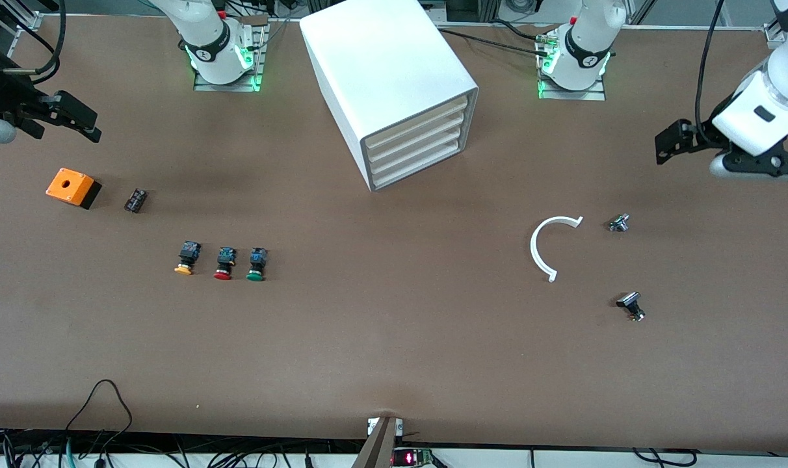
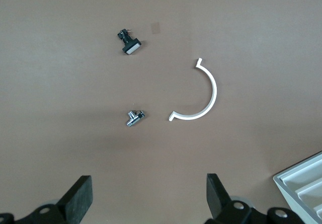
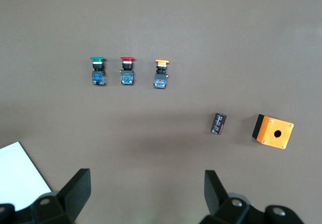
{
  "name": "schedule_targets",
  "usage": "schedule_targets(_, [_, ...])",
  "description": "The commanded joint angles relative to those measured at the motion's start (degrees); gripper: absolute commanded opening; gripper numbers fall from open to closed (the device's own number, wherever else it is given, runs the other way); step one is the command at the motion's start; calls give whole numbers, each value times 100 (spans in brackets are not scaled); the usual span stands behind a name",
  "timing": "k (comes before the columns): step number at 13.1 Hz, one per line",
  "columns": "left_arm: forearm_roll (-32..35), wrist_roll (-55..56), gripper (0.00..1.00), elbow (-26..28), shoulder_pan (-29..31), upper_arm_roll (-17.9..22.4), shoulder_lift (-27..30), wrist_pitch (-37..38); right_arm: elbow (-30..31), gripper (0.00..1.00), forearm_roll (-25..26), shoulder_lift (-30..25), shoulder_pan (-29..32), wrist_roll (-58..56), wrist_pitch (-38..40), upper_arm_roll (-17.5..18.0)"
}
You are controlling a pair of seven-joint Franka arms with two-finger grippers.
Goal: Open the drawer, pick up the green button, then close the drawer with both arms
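Green-capped, the button lies on the bench beside a red-capped button, nearer the front camera than the cabinet, whose lowest drawer sits closed. Left gripper and right gripper are in the air with jaws released.

— Where's the left arm?

— The left arm rises from its base along the top of the front view and reaches out to its own end of the table, wrist bent downward. The left gripper hangs in the air, fingers spread wide with nothing between them.

— And the right?

— The right arm mirrors it at the table's other end; most of it runs out of frame, so its exact bend is hard to judge. The right gripper also hangs high, fingers parted and empty.

— Any contact?

— None; both hang clear of the surface.
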State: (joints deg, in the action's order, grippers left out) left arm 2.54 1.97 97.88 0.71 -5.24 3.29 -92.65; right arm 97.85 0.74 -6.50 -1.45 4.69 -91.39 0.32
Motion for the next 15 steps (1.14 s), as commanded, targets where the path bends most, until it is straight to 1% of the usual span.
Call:
schedule_targets(1, [36,-345,100,390,-80,146,198,-762,-133,100,40,-27,66,-240,-2,100])
schedule_targets(3, [-77,-382,100,329,-72,172,207,-667,-222,100,23,26,57,-302,16,100])
schedule_targets(5, [-210,-364,100,311,-97,312,190,-545,-239,100,14,52,66,-224,16,91])
schedule_targets(6, [-236,-329,100,241,-185,365,190,-213,-248,100,14,44,66,-215,24,91])
schedule_targets(7, [-184,-303,100,32,-203,392,129,-44,-248,100,5,52,66,-197,24,91])
schedule_targets(8, [-175,-320,100,-49,-203,427,50,-17,-248,100,5,52,66,-188,33,82])
schedule_targets(13, [-254,-302,99,-111,-194,427,-30,-8,-240,100,5,52,66,-206,42,82])
schedule_targets(15, [-289,-338,99,-234,-220,611,-92,123,-240,100,5,52,66,-197,42,82])
